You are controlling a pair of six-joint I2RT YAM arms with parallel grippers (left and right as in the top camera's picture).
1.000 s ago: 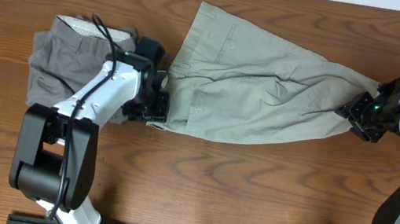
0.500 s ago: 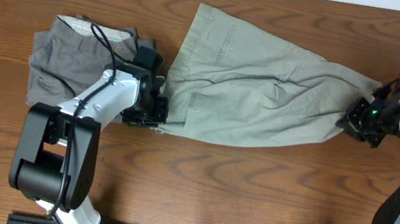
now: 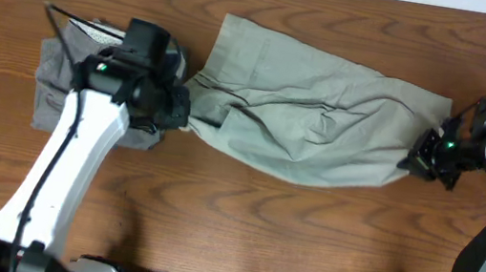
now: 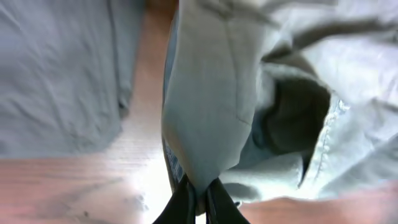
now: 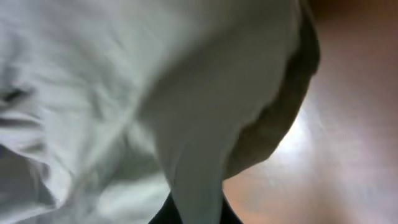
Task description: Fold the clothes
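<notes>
When viewed from overhead, shows the light khaki-grey shorts (image 3: 313, 118) drawn out sideways across the middle of the table (image 3: 257, 235), creased and sagging, held at both ends. Pinched at the left edge by the left gripper (image 3: 185, 120), closed down on a fold of fabric. Borne out in the left wrist view: dark fingertips (image 4: 183, 205) squeezed almost together on a narrow ridge of the cloth, with a bluish inner band showing just beside the pinch. Clamped at the right tip by the right gripper (image 3: 416, 162). Filled with pale, blurred cloth in the right wrist view, a strip of it running down between the dark fingers (image 5: 163, 216) at the bottom edge, gripped tight. Lying flat on the wood just left of the stretched pair, partly under the left arm (image 3: 77, 150): darker grey shorts (image 3: 56, 79), dotted white lining visible along the top. Separated from the held pair by a strip of bare wood in the left wrist view.
</notes>
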